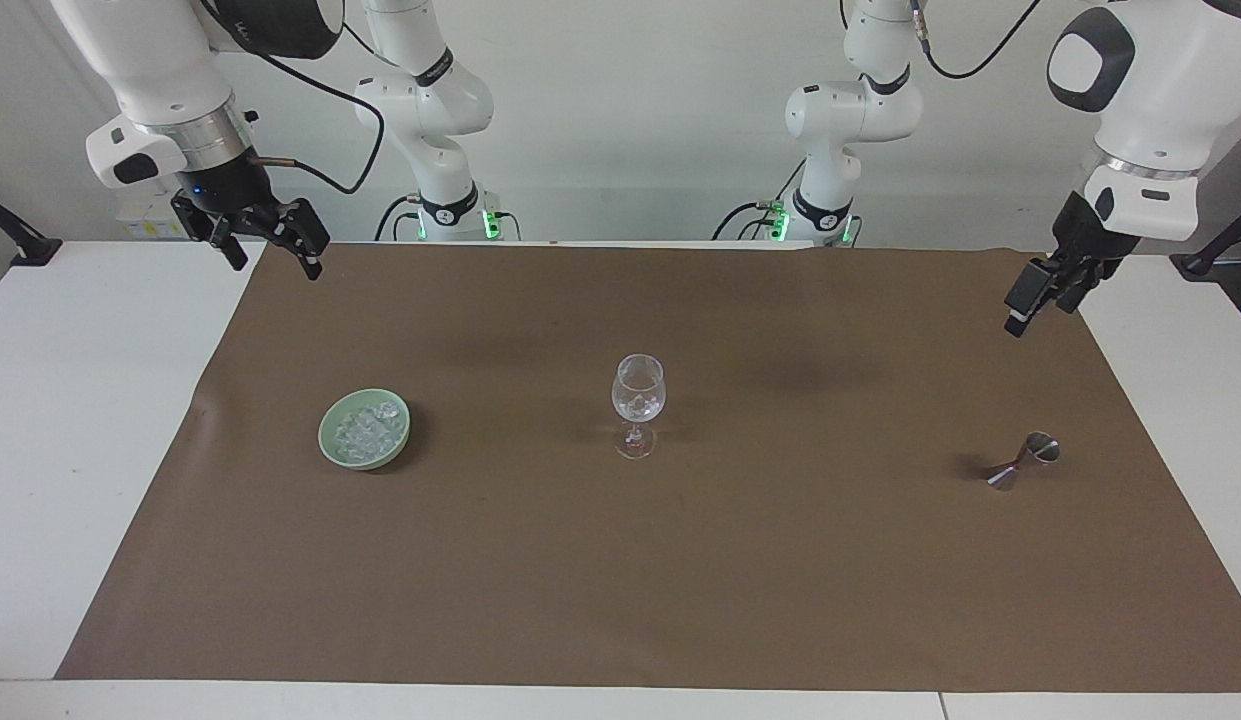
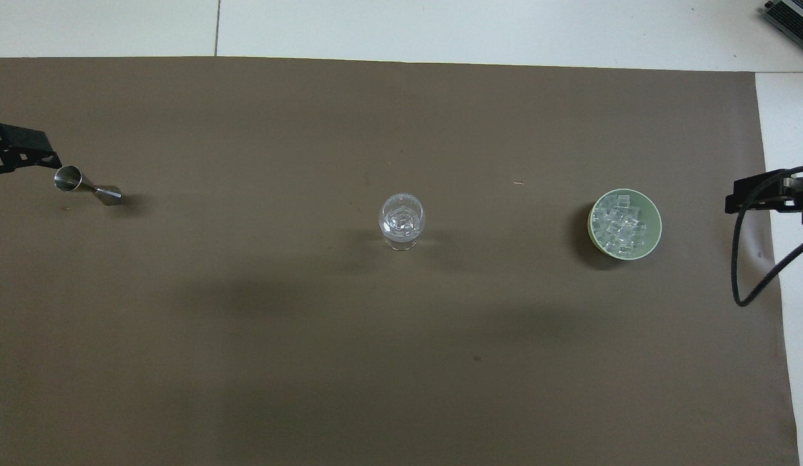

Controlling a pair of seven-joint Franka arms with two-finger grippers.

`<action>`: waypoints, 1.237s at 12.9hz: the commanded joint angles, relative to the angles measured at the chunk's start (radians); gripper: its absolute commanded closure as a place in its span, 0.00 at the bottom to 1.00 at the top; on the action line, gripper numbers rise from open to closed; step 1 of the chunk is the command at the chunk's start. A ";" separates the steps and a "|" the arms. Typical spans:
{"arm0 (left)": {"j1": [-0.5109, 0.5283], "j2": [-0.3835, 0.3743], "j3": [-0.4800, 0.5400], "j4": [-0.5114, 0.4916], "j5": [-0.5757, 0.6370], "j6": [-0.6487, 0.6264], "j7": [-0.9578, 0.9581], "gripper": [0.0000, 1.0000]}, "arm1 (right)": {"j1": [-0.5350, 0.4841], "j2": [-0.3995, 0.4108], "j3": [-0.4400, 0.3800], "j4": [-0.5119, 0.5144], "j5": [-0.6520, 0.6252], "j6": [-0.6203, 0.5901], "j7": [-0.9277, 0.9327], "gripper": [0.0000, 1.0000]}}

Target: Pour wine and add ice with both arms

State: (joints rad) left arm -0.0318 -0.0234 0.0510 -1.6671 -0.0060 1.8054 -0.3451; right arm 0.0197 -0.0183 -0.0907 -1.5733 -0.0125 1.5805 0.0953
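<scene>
My right end effector (image 1: 270, 255) hangs in the air over the edge of the brown paper mat (image 1: 620, 560) at the right arm's end of the white table (image 1: 70, 400), fingers spread wide and holding nothing. My left end effector (image 1: 1035, 300) hangs over the mat's edge at the left arm's end, also empty; it shows edge-on, but its fingers stand apart.

Out from me on the mat, three things stand in a row, well apart from one another. Toward the right arm's end is a pale green round bowl (image 1: 364, 429) heaped with the ice (image 2: 620, 228), small clear chunks. In the middle a clear stemmed wine glass (image 1: 638, 405) stands upright with a few chunks of ice in its cup. Toward the left arm's end a small steel double-cone jigger (image 1: 1022, 462) stands upright. Nothing lies between either end effector and these things.
</scene>
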 commanded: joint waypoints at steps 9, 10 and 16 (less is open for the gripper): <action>0.009 -0.033 0.009 0.087 0.015 -0.202 0.192 0.00 | 0.003 -0.019 0.009 0.016 0.006 -0.045 0.026 0.00; 0.009 -0.035 0.009 0.087 0.014 -0.219 0.192 0.00 | 0.006 -0.017 0.008 0.018 -0.003 -0.045 0.024 0.00; 0.009 -0.015 0.016 0.089 0.011 -0.255 0.192 0.00 | -0.018 -0.023 0.017 0.007 0.008 -0.050 0.020 0.00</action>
State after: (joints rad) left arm -0.0305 -0.0418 0.0638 -1.5799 -0.0053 1.5739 -0.1700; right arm 0.0191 -0.0283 -0.0822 -1.5577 -0.0122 1.5428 0.1095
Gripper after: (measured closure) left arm 0.000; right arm 0.000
